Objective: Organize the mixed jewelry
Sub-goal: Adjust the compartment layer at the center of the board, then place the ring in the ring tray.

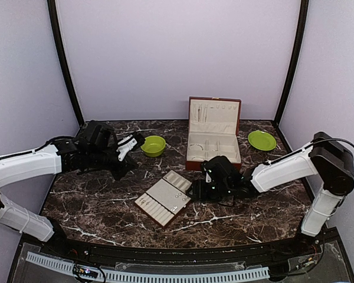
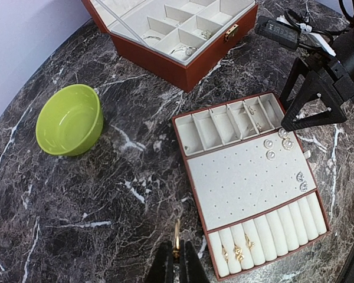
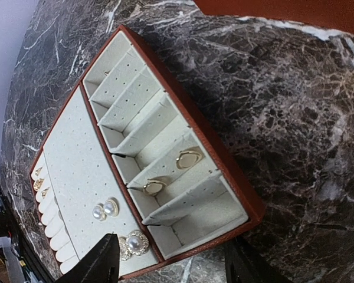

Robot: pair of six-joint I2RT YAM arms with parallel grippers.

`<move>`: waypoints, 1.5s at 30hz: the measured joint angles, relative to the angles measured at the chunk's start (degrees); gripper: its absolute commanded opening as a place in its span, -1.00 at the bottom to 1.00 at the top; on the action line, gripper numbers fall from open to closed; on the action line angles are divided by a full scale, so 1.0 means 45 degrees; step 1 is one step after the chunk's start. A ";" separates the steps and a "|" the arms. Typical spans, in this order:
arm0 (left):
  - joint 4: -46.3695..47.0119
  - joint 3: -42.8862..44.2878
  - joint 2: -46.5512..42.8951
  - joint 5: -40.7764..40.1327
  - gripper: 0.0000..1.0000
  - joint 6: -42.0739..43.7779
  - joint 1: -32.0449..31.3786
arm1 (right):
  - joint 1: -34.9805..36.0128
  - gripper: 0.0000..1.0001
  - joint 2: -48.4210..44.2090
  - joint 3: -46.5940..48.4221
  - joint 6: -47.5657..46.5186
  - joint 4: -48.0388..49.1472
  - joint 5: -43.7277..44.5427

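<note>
Left jaws pinched shut on a gold hoop (image 2: pixel 176 234); right jaws wide apart, holding nothing.
The hoop stands upright above the bench (image 2: pixel 106 194) beside the tray (image 2: pixel 189 177), its lower part hidden between the fingers. Pearl studs (image 3: pixel 104 210) and a round earring (image 3: pixel 134 243) lie between the right jaws' cropped fingers.

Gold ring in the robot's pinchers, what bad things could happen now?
1. The left gripper pinches the gold ring only by its lower edge, above the bare marble table. It might slip out and roll away.
2. The right gripper is open, its fingers straddling the end of the tray, close to the pearl studs. A small wrong move could bump the tray or scatter them.
</note>
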 measured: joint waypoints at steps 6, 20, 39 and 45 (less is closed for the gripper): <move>0.0000 0.0000 0.0034 0.0000 -1.00 -0.0005 -0.0107 | -0.0005 0.23 -0.0146 0.0393 -0.0432 -0.0627 0.0296; -0.0364 0.0005 0.0826 0.0112 -1.00 -0.1175 -0.0476 | -0.0199 0.33 -0.3143 0.0117 -0.0597 -0.2404 0.1501; -0.3546 0.0680 0.2686 0.0918 -1.00 -0.5173 -0.0641 | -0.2123 0.47 -0.6659 -0.1695 -0.1749 -0.3434 0.1928; -0.4221 0.1039 0.2968 0.0816 -1.00 -0.5615 -0.1292 | -0.2147 0.47 -0.6781 -0.1957 -0.1807 -0.3424 0.1909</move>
